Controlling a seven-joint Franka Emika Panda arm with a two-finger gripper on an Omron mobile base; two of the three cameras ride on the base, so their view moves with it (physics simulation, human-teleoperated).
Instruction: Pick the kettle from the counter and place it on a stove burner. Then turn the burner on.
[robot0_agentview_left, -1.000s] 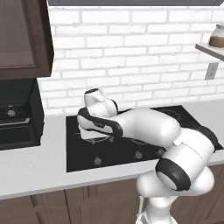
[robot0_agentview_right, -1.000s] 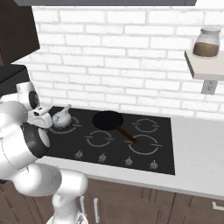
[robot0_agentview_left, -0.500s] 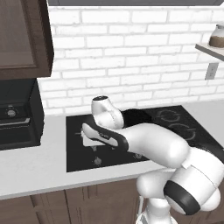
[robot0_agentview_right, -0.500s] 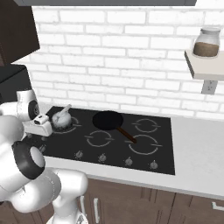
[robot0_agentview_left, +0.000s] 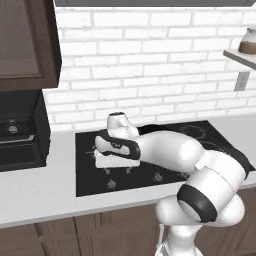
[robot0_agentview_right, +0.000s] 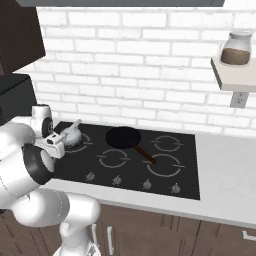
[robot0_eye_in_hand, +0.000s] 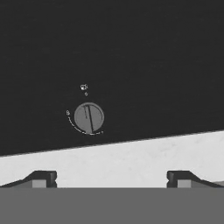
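Turning the knob: the step in hand looks to be switching the burner on; the kettle already sits on the black cooktop, so the placing half reads as done
Gripper: the gripper hangs released, jaws spread wide and grasping nothing; in the hand view its two dark tips stand at about 7 and 5 o'clock, over the pale counter edge
Knob: a small grey round knob with a dark slot running near 12 to 6 o'clock lies at about 11 o'clock from the point midway between the tips, on the black glass just past the counter edge; a faint arc of marks curves beneath it and a tiny burner symbol sits above
Doing it well: my judgement is that the hand should shift toward 11 o'clock until the knob sits centred between the tips, then lower squarely, close on the knob's rim and rotate; closing off-centre risks the fingers slipping off so small a disc; check that this knob belongs to the kettle's burner, which I cannot confirm here
Kettle's place: in the right base view it rests at the cooktop's rear left corner, at about 9 o'clock from the frying pan, apart from it; the burner ring beneath is mostly hidden
Kettle's look: small, round-bodied, mottled white-grey, upright; a short spout points up toward 1 o'clock; its handle is too fine to make out
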